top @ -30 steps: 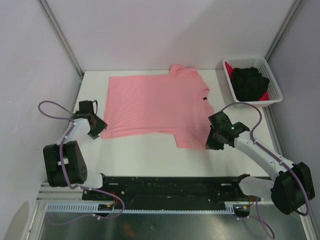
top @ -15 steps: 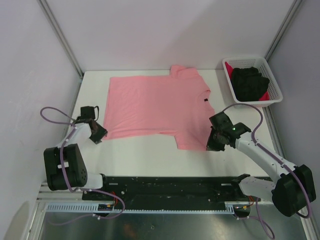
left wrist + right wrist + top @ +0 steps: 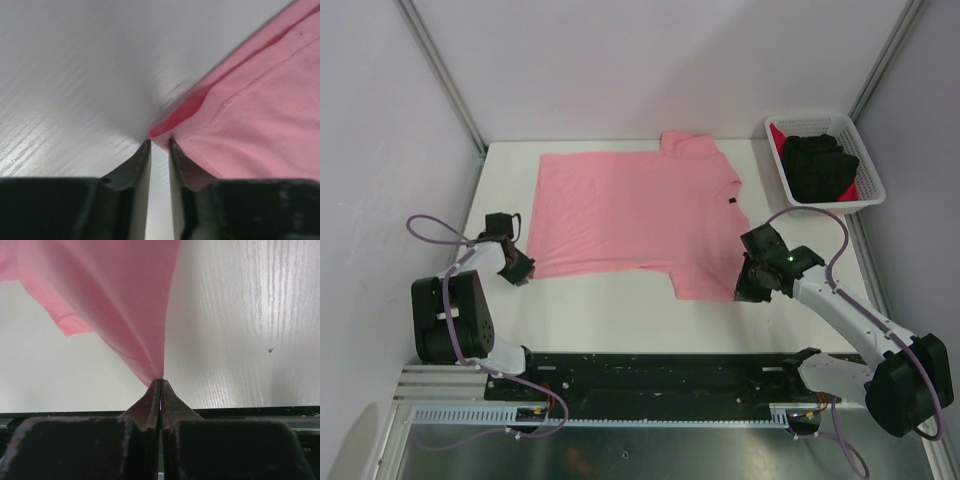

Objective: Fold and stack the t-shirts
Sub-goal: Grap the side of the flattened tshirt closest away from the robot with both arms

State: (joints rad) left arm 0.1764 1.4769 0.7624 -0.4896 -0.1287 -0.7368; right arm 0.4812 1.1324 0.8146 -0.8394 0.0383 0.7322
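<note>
The salmon-pink t-shirt (image 3: pixel 630 210) lies spread flat across the middle of the white surface (image 3: pixel 620 315). The black t-shirt (image 3: pixel 820 162) and the red t-shirt (image 3: pixel 777 133) sit in the white lattice basket (image 3: pixel 868 178) at the far right. The right pincer (image 3: pixel 160 382) is pressed together on the pink shirt's near right corner, and the cloth tents up from its tips. The left pincer (image 3: pixel 159 143) is narrowly spread at the near left hem corner, which lies between its tips. A clean fold likely needs the left to bite the whole hem, then lift level with the right.
</note>
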